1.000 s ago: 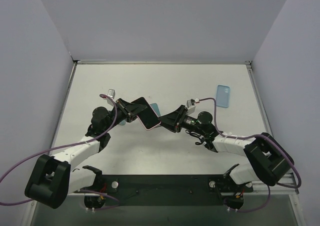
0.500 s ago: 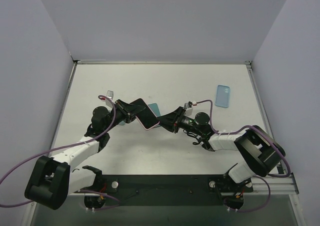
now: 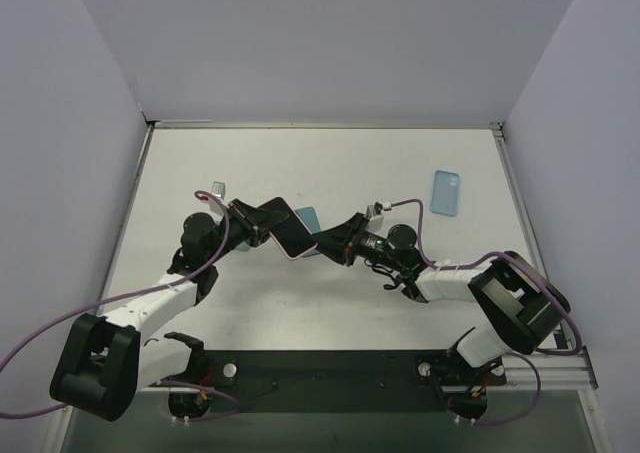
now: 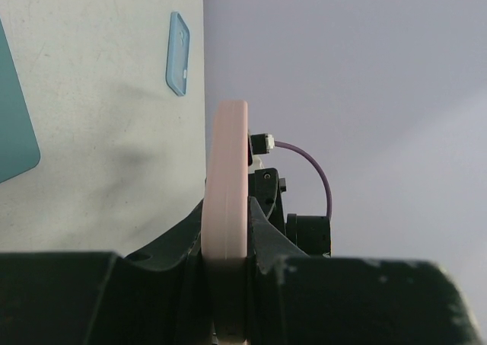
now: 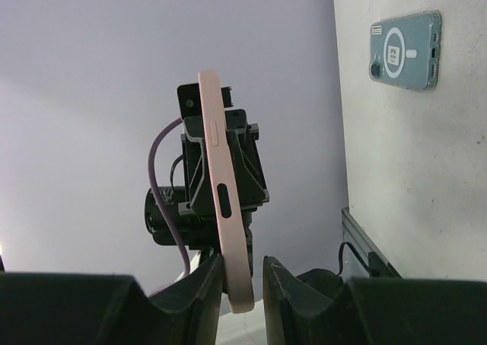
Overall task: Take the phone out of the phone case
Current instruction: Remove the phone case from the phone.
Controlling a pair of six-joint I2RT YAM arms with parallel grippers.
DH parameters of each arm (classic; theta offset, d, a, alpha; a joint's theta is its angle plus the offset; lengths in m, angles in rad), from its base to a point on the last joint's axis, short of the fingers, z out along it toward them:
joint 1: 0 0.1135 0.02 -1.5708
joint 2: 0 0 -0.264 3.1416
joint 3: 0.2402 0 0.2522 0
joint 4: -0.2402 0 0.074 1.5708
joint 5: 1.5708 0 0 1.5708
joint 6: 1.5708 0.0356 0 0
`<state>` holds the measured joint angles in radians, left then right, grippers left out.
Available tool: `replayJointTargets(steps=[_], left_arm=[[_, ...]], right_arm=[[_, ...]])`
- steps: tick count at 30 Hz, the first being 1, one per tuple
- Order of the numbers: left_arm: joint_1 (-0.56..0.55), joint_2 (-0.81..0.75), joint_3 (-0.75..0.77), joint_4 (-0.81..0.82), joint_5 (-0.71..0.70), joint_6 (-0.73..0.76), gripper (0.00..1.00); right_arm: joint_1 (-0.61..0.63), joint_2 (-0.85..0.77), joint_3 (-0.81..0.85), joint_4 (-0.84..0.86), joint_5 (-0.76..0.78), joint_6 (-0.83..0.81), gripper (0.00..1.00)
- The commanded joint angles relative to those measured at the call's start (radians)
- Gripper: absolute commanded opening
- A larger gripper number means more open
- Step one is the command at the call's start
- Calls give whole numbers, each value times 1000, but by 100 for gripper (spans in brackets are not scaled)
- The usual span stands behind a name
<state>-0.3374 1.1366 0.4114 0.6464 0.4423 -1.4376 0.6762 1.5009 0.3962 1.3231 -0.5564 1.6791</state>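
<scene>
The phone in its pink case (image 3: 289,231) is held off the table between both arms. My left gripper (image 3: 270,223) is shut on one end of it; in the left wrist view the case (image 4: 228,162) stands edge-on, pinched between the jaws of that gripper (image 4: 227,246). My right gripper (image 3: 326,241) straddles the opposite lower corner. In the right wrist view the case's edge (image 5: 221,185) rests against one finger (image 5: 205,284) of that gripper (image 5: 242,273), with a small gap to the other finger, so those jaws are open.
A teal case (image 3: 309,218) lies on the table under the held phone and shows in the left wrist view (image 4: 14,132). A light blue case (image 3: 447,193) lies at the back right. A teal-grey case with a ring mark (image 5: 403,53) lies on the table.
My right gripper has moved slightly left, closer along the phone's corner, and its arm has shifted posture. The left gripper and the phone have barely moved.
</scene>
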Motion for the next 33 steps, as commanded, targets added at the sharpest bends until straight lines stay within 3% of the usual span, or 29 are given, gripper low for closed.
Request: replayJointTargets(steps=[1, 7, 9, 11, 15, 18, 22, 28, 33], left_arm=[[5, -46, 53, 121, 13, -46, 0], [6, -44, 47, 125, 12, -53, 0], [9, -44, 47, 124, 15, -55, 0], [11, -46, 47, 125, 15, -57, 0], [15, -51, 52, 142, 10, -60, 0], [26, -26, 52, 264, 24, -90, 0], [34, 34, 56, 554, 15, -162, 0], [34, 137, 111, 893, -13, -268, 0], [34, 120, 161, 932, -54, -258, 0]], right_arm=[[22, -25, 59, 344, -11, -25, 23], [25, -31, 63, 344, -10, -30, 25], [25, -36, 53, 344, -7, -30, 17], [23, -39, 38, 346, 9, -27, 0], [25, -53, 29, 341, 41, 4, 0], [23, -99, 81, 343, 61, 71, 0], [6, -146, 174, 343, 99, 158, 0], [-33, -105, 357, 343, 121, 278, 0], [-35, -62, 503, 343, 139, 304, 0]])
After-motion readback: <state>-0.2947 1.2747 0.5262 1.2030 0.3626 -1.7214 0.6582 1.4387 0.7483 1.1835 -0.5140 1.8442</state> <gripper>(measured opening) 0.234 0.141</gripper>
